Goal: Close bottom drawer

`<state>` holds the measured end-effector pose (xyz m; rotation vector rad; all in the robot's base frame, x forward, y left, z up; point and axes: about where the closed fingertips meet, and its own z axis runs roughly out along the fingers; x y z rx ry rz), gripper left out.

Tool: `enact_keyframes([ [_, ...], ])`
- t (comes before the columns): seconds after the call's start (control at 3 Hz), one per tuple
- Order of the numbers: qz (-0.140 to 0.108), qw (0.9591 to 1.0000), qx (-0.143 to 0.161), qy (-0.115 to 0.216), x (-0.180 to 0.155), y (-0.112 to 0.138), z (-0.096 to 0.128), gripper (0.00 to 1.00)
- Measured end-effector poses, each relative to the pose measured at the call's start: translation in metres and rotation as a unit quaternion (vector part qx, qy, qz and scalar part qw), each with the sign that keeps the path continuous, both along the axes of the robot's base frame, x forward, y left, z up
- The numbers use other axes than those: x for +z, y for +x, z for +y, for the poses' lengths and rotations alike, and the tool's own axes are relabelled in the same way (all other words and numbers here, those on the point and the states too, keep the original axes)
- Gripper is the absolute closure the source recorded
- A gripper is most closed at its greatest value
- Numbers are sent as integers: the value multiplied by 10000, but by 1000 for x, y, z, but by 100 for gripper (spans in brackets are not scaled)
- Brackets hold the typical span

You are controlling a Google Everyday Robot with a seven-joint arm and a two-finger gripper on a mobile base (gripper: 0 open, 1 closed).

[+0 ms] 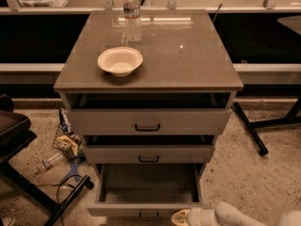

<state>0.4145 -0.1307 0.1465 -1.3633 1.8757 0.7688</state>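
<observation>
Bottom drawer [148,187], the lowest grey-beige box of the grey-beige three-drawer table [188,55], with a plain flat front and a small dark pull handle, stands pulled far out from the table's base. Its bare inside floor is in full view and its front sits at the lower edge of the view. By this showing, a little of the closing is done: most of the push back into the table is left.

Just to the right of that drawer front, low beside the table, is the robot's cream-coloured hand [181,217], with the pale rounded arm behind it running off to the right. It looks close to the front but contact is not clear, and the hand is closed.

The two drawers above are each slightly out, showing dark gaps. On the table top rest a round white bowl [120,60] and a clear plastic water bottle [132,13] behind it.
</observation>
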Motion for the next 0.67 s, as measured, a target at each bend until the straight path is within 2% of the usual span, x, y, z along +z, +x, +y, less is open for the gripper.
enact_keyframes([
  [0.67,-39,10000,-53,-1,-6,45,16,100],
])
